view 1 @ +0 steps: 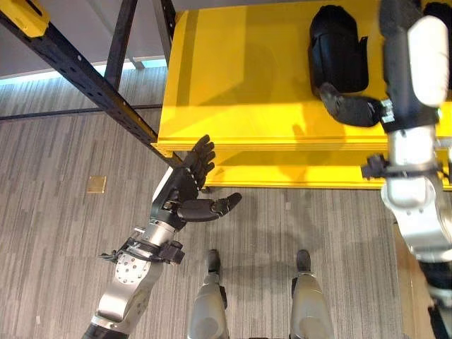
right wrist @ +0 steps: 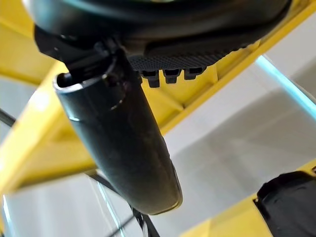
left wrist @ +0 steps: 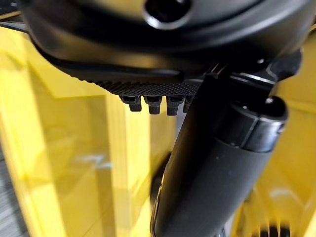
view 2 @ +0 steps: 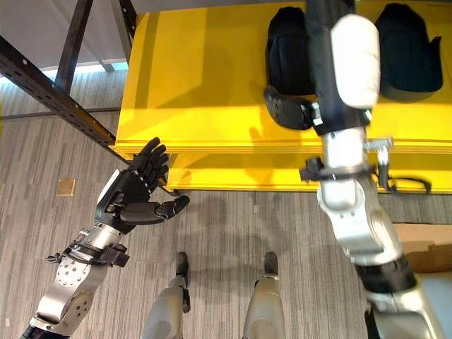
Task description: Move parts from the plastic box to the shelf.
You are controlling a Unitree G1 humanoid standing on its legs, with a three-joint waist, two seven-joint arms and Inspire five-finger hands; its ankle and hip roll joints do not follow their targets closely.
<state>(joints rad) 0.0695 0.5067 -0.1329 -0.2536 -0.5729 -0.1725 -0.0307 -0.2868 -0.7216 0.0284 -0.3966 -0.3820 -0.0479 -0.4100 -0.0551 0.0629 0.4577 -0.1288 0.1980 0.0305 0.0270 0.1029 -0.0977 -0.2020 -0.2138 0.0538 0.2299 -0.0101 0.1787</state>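
my right hand (view 2: 296, 109) sits at the upper middle of the right eye frame, over the yellow shelf (view 1: 240, 78), its thumb jutting toward frame left just below a black part (view 2: 288, 60); in its own wrist view the thumb is straight and the fingertips (right wrist: 168, 75) poke out in a row, so the hand is open and holds nothing, as far as i can judge. a second black part (view 2: 408, 49) lies at the upper right of that frame, beside the first and apart from it. both are dark, rounded, moulded shells with a matte skin, narrower at the top; they look rigid and light, though that is my guess. my left hand (view 1: 187, 191) hangs at centre left, fingers spread and relaxed, empty, near the shelf's front corner. the step looks like a release onto the shelf: i should lift my right hand straight off without nudging the part, then keep my arm clear of the shelf's front lip.
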